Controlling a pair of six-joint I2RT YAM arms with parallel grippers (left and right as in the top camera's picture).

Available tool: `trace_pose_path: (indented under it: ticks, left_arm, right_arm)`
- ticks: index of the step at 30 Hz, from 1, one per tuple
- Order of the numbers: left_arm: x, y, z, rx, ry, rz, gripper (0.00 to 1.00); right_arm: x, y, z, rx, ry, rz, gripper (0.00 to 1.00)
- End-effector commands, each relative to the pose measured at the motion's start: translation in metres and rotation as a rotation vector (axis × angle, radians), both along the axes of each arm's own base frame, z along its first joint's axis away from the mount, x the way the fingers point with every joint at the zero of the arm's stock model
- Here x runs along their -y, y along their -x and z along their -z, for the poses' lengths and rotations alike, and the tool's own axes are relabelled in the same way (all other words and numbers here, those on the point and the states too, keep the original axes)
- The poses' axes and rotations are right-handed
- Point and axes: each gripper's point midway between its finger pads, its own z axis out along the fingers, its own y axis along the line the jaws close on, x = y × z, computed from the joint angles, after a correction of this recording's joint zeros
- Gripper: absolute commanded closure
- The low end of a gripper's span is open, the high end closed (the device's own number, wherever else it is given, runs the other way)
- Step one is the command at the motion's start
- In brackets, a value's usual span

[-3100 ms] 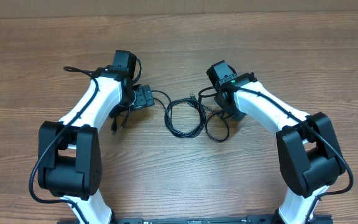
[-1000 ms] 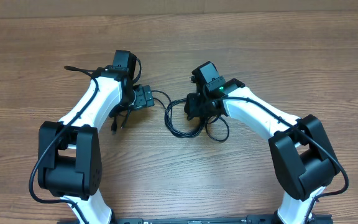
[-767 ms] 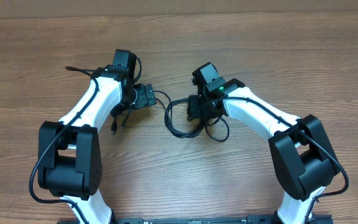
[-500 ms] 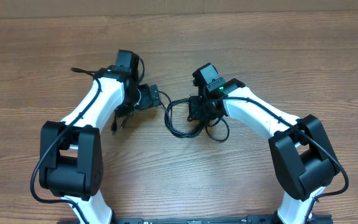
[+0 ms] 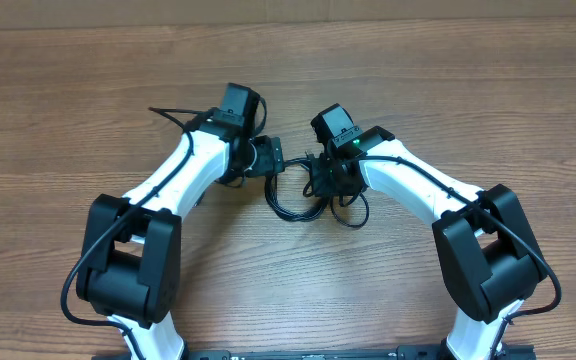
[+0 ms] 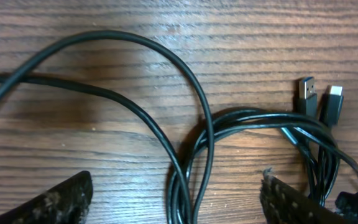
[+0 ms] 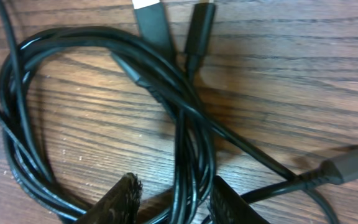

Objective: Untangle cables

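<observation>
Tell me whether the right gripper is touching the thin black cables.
Cannot tell. In the right wrist view, the thin black cables run between the right gripper's fingers: wood shows beside one, strands crowd the other.

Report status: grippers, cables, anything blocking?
Left gripper open, straddling the cables. Right gripper astride the same tangle, grip unclear. Cables looped together, not separated. Nothing blocking.

Smooth semi-gloss black cables (image 7: 191, 155), matt grained wood table (image 7: 291, 81)

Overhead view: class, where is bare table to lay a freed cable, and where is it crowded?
Free: the table beyond the left gripper and right gripper, and its near middle between the arm bases. Crowded: centre, cables between those grippers.
</observation>
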Motion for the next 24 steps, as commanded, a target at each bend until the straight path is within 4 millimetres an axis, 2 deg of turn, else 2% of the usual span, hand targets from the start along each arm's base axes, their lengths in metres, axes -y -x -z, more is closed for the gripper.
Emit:
trace_pose_path:
  ticks: [1, 3, 15, 21, 24]
  left_arm:
    - [-0.004, -0.001, 0.001, 0.019, -0.047, -0.044, 0.21]
    - [-0.003, -0.003, 0.001, 0.027, -0.044, -0.044, 0.25]
    - [-0.002, -0.006, 0.003, 0.032, -0.041, -0.049, 0.34]
    - [0.0, -0.01, 0.027, 0.003, -0.041, -0.079, 0.3]
    - [0.003, -0.018, 0.039, 0.016, -0.032, -0.079, 0.24]
  right_arm:
    - [0.004, -0.009, -0.014, 0.051, 0.012, 0.013, 0.64]
    - [0.006, -0.005, -0.01, 0.042, 0.017, 0.013, 0.64]
    - [0.01, 0.004, 0.009, -0.006, 0.03, 0.062, 0.7]
    - [0.011, 0.004, 0.009, -0.008, 0.032, 0.062, 0.76]
    - [0.011, 0.006, 0.009, -0.013, 0.034, 0.061, 0.81]
